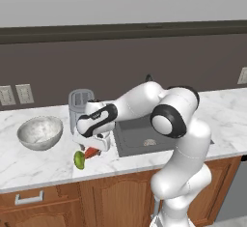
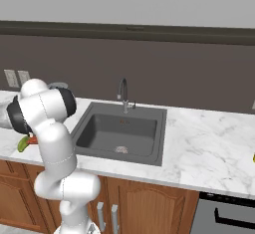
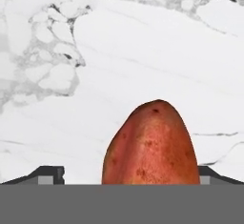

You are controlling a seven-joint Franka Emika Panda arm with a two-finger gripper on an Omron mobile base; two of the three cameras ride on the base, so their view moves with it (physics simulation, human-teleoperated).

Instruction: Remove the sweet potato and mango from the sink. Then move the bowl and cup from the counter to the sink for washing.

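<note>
even flat light, sharp render

no readable text, labels, brands, numbers or signs on anything

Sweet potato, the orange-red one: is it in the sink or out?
Out. The orange-red tapered sweet potato lies on the white marble counter, beside the green mango, left of the dark grey sink.

Camera setup: two base views behind the arm, one view on the hand.
Left base view looks forward and down from mid distance, sink at centre-right; right base view shares it, sink centred. Hand view faces the table very close, sweet potato at bottom centre.
</note>
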